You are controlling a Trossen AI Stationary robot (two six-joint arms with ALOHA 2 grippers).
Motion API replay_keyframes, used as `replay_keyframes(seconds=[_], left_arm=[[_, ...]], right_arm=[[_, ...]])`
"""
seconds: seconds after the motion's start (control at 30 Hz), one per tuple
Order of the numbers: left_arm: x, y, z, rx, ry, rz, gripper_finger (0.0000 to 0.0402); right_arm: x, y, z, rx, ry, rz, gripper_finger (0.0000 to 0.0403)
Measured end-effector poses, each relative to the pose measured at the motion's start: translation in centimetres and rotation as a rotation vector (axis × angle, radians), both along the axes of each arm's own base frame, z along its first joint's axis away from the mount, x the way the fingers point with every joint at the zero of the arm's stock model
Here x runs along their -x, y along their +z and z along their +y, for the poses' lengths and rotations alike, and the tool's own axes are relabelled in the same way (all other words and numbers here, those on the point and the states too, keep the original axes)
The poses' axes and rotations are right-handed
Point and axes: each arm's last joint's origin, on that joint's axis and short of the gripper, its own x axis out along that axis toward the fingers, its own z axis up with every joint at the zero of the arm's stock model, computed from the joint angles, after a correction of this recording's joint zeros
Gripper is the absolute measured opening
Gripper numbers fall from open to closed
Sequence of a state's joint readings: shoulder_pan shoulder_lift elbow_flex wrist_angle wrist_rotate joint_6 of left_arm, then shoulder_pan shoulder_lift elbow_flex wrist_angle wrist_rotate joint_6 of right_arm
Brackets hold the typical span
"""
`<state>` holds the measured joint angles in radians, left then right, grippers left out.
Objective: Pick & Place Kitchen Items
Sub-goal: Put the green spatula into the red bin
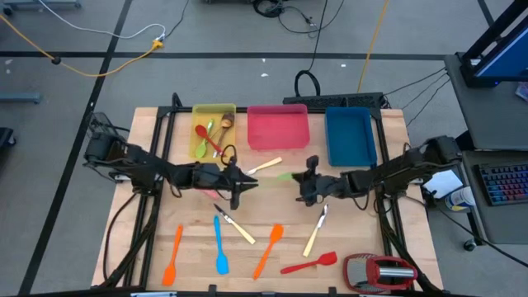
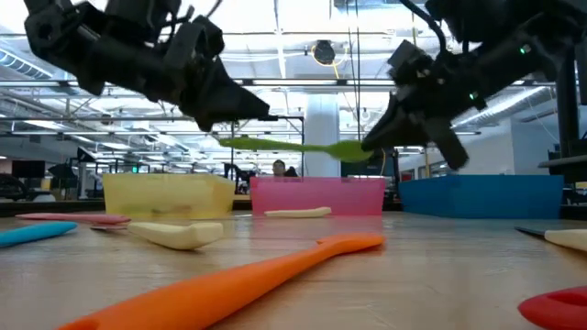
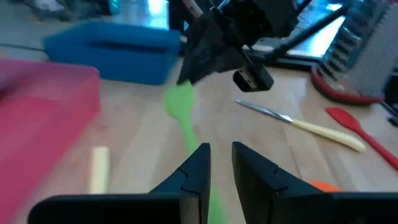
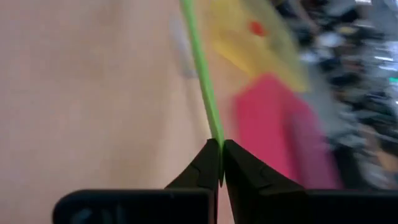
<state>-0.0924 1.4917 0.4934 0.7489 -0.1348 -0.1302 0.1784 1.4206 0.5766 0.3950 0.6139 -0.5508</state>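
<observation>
Low view: green spatula (image 2: 293,146) hangs mid-air above the table's middle, right gripper (image 2: 374,139) pinching its blade, left gripper (image 2: 261,112) narrowly parted near the handle; I judge it light, bendy, best gripped mid-handle.

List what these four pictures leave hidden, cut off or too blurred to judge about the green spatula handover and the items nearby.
- Left gripper: whether it grips the green spatula; its fingers cover the handle in the left wrist view.
- Yellow tray contents: hidden by its wall in the low view.
- Red-and-silver gadget: cut off by the left wrist view's edge.
- Right wrist view background: blurred.
</observation>
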Motion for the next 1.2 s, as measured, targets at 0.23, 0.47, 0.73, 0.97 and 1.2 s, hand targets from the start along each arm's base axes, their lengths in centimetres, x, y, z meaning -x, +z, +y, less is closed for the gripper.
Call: replay_keyframes(seconds=[0.23, 0.47, 0.73, 0.97, 1.2], left_arm=[[0.6, 1.3, -1.1, -0.031, 0.04, -0.043, 0.0067], [0.7, 1.3, -2.0, -0.044, 0.011, -0.046, 0.0067], [0.8, 1.3, -2.1, -0.058, 0.044, -0.043, 0.0067], [0.8, 1.3, -2.0, -0.07, 0.042, -0.042, 0.0067], [0.8, 1.1, -2.0, -0.077, 0.041, -0.027, 0.0067]], right_arm=[[0.2, 2.4, -3.3, 0.23, -0.187, -0.015, 0.0006], [-0.5, 3.1, -8.6, 0.323, -0.332, 0.128, 0.0003], [-2.6, 2.1, -12.7, 0.248, -0.33, 0.4, 0.0001], [-4.0, 0.4, -15.3, 0.164, -0.331, 0.432, 0.0007], [-4.8, -0.9, -16.4, 0.104, -0.298, 0.365, 0.0036]])
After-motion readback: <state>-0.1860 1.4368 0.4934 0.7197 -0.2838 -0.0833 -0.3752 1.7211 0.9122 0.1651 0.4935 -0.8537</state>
